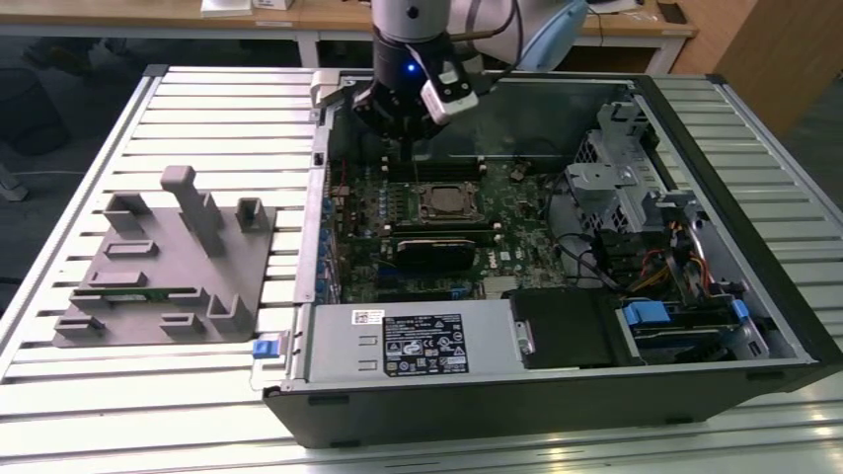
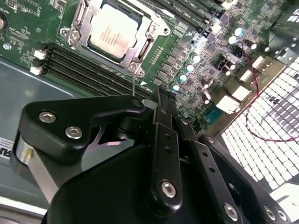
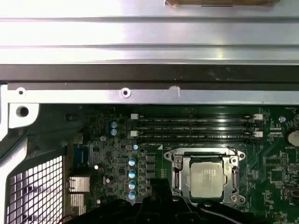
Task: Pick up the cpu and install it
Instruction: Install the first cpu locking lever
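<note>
Already the cpu (image 1: 443, 200) lies flat in its socket frame (image 1: 443, 186) on the motherboard (image 1: 507, 247), silvery top facing up and out of the open computer case (image 1: 737, 326); in both wrist views its sides run square with the frame around it (image 2: 113, 31) (image 3: 207, 179). It is close to square, so no long axis can be told. Beside the frame run the memory slots (image 3: 196, 128), parallel to one edge of the chip. The gripper (image 1: 399, 133) hangs above the board near the case's far wall in the exterior view, clear of the cpu and carrying nothing; its fingers are closed. The case walls hem in the board on all sides, and the drive cage (image 1: 619, 168) crowds the exterior view's right. Outside the case, on the slatted table (image 1: 79, 148), the grey tray (image 1: 165, 267) sits well apart at the exterior view's left.
</note>
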You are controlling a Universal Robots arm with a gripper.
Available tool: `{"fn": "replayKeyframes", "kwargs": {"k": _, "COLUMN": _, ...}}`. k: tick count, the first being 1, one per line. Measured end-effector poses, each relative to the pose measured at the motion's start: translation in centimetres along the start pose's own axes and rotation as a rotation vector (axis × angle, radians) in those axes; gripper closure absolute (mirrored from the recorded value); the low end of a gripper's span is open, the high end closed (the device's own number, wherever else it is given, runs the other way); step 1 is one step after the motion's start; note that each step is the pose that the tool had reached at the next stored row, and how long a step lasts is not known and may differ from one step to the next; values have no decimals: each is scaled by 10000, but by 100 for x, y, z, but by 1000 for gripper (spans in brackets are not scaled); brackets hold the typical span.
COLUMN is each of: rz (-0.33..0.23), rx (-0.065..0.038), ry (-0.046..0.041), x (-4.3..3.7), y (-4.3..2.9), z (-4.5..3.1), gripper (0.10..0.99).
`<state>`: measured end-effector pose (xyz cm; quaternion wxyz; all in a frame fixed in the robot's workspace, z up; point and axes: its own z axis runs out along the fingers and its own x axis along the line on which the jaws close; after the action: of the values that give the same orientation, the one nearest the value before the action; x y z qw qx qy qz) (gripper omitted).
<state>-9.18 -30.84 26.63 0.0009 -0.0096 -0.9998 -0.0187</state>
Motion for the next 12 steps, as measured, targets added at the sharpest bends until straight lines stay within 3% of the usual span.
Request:
{"fn": "replayKeyframes", "kwargs": {"k": 6, "rz": -2, "rx": -4, "ry": -17, "x": 7, "y": 52, "z": 65, "gripper": 980}}
{"fn": "replayKeyframes", "kwargs": {"k": 12, "rz": -3, "rx": -4, "ry": -28, "x": 9, "y": 158, "z": 75, "gripper": 980}}
